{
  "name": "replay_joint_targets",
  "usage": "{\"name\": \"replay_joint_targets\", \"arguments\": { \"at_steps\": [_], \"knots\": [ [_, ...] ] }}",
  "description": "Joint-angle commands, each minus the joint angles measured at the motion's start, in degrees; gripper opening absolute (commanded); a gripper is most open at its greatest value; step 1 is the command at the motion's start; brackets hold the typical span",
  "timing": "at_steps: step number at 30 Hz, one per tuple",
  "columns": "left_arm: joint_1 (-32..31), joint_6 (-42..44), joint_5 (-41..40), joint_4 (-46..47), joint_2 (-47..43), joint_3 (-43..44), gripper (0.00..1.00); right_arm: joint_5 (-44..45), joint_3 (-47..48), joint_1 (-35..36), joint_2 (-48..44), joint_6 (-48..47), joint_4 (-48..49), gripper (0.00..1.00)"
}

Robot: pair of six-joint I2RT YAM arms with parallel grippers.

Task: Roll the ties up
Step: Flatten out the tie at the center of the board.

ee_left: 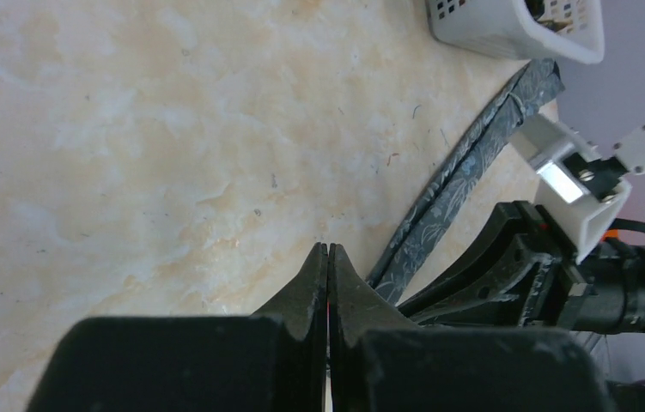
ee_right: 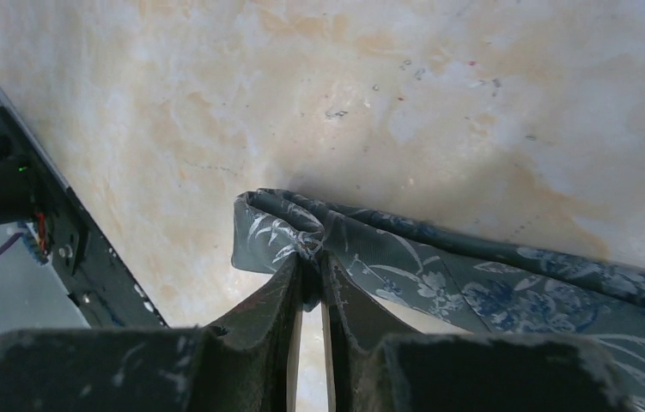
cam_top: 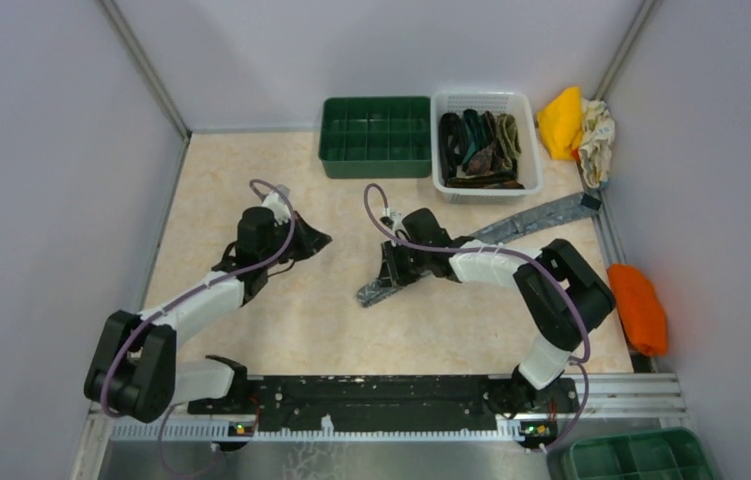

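Marbled tabletop (cam_top: 301,330): right gripper (ee_right: 308,264) pinches grey tie (ee_right: 422,262), left gripper (ee_left: 328,257) clenched empty nearby, white basket (cam_top: 481,96) beyond.

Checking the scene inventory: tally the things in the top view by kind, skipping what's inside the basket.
Green plastic compartment trays: 2
White plastic mesh basket: 1
Grey patterned fabric tie: 1
Bunched cloths (yellow, orange, pale patterned): 3
Total: 7

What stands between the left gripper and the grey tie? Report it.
Nothing visible does. Only bare table lies between the shut left gripper and the grey tie. The right gripper is shut on the tie's near end, not across that gap.
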Motion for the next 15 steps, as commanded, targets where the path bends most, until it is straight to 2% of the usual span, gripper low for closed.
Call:
{"name": "replay_joint_targets", "arguments": {
  "at_steps": [1, 11, 15],
  "knots": [
    [-1.8, 2.2, 3.5, 4.7, 3.4, 0.9, 0.0, 5.8, 0.2, -1.1, -3.4, -3.8, -3.7, 0.13],
    [-8.9, 6.8, 5.2, 5.5, 7.1, 3.6, 0.0, 13.7, 1.1, -1.9, -1.4, -6.1, -8.5, 0.14],
    [-12.3, 9.5, 5.2, 4.9, 8.6, 5.0, 0.0, 16.0, 1.9, -1.8, -0.6, -6.4, -9.5, 0.19]
  ]
}}
